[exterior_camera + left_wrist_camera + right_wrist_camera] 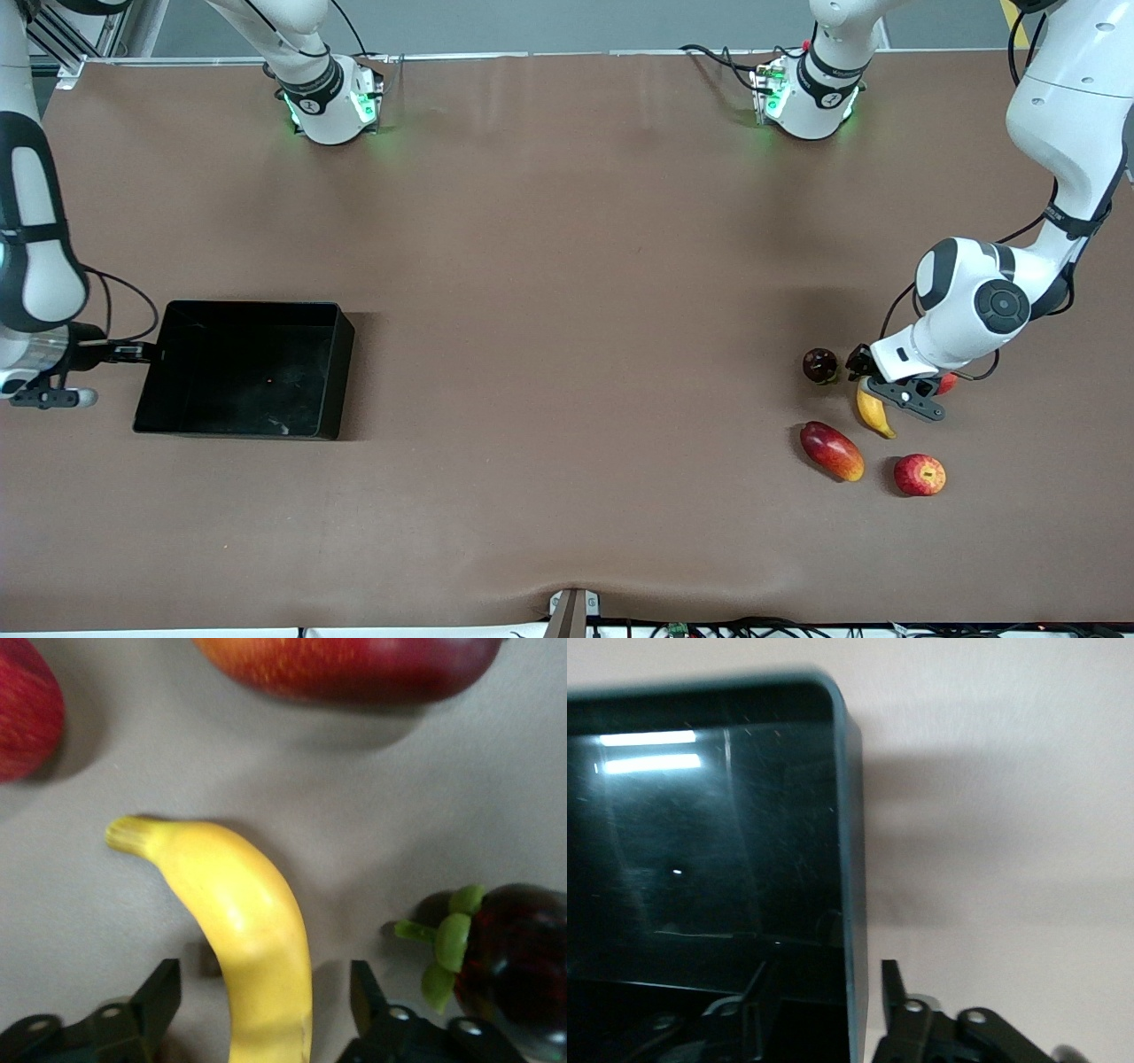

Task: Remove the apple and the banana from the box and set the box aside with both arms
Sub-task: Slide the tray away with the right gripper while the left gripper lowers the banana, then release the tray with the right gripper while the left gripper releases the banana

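The yellow banana (874, 414) lies at the left arm's end of the table. My left gripper (864, 377) is low over its thick end, open, with one finger on each side of the banana (252, 921) and a gap at both. The red apple (920, 475) lies nearer the front camera; its edge shows in the left wrist view (25, 713). The black box (239, 368) sits at the right arm's end. My right gripper (142, 352) is open and straddles the box's end wall (852, 859), one finger inside and one outside.
A red-orange mango (831, 450) lies beside the apple and shows in the left wrist view (354, 669). A dark maroon fruit (820, 365) sits close beside my left gripper (518, 961). A small red thing (948, 383) is partly hidden by the left hand.
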`<state>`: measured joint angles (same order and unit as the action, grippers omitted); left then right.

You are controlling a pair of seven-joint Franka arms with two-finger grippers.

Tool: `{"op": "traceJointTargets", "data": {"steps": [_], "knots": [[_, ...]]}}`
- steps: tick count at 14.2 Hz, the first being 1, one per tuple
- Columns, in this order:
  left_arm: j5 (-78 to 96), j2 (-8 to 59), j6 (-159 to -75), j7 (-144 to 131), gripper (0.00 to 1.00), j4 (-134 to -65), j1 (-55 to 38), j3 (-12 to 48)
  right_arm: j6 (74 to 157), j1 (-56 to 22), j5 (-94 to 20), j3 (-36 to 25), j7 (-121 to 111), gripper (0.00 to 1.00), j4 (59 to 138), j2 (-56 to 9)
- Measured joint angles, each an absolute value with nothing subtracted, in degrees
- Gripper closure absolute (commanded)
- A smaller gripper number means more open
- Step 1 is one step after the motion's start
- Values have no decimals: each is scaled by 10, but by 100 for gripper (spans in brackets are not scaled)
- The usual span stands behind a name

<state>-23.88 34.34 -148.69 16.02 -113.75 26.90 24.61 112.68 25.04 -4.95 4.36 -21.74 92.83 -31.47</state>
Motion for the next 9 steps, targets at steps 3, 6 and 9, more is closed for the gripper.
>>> {"op": "traceJointTargets", "data": {"steps": [3, 6, 9], "knots": [[-239, 320, -1482, 160, 0, -1133, 269, 257, 1064, 247, -52, 56, -219, 0, 840, -308], [-239, 277, -1445, 160, 0, -1130, 269, 281, 1031, 212, -51, 62, -220, 0, 758, -298], [-237, 220, -1383, 146, 0, -1124, 268, 309, 1025, 177, -51, 64, -206, 0, 716, -277]]}}
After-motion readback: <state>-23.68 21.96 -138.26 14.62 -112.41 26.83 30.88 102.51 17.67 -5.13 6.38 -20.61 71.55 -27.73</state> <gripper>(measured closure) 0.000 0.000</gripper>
